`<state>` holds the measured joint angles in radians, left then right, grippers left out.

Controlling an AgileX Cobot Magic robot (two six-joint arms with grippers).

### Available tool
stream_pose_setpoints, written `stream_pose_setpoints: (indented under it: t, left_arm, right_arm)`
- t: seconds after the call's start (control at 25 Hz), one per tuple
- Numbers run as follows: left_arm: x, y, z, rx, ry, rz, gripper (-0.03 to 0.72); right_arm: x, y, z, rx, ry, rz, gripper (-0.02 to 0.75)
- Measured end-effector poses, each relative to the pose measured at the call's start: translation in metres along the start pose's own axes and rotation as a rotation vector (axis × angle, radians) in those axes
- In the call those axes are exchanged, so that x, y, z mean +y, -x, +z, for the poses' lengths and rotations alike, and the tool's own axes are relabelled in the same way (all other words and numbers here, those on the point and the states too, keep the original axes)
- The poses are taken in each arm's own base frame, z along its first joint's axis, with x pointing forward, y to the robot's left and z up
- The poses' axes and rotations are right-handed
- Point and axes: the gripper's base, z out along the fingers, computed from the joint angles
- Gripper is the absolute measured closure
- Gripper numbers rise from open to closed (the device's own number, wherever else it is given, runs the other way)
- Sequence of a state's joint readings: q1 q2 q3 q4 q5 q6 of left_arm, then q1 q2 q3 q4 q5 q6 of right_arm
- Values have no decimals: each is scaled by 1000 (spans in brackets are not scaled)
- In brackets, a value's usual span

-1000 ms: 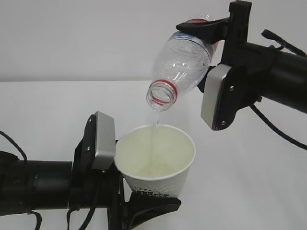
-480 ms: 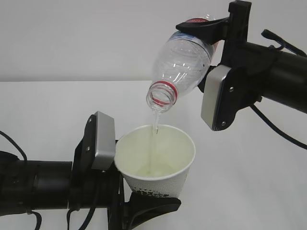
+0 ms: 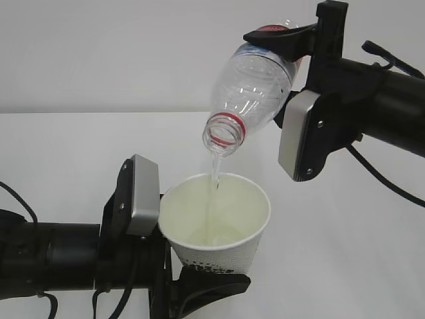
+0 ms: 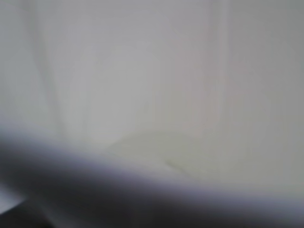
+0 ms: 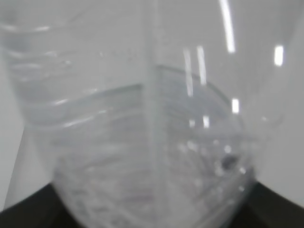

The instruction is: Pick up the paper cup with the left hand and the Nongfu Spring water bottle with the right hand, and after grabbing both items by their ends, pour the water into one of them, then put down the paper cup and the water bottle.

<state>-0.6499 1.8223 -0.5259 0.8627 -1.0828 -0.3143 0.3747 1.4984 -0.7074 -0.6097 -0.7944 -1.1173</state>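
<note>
left wrist view shows only the blurred paper cup [image 4: 156, 95].

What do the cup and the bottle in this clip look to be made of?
The paper cup: apparently thin paper, matte white, with a rolled rim and dark print low on its side.

The Nongfu Spring water bottle: clear, glossy plastic by the look of it. The background shows through its ribbed wall, highlights glint on it, and a red ring circles the neck.
</note>
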Motion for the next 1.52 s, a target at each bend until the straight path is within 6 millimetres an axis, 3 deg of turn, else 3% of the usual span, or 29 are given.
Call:
stream_pose_setpoints:
  t: [1.52]
  left_arm:
    - [0, 0, 0, 1, 0, 13, 186]
  right_arm:
    - [0, 0, 0, 1, -1, 1, 262]
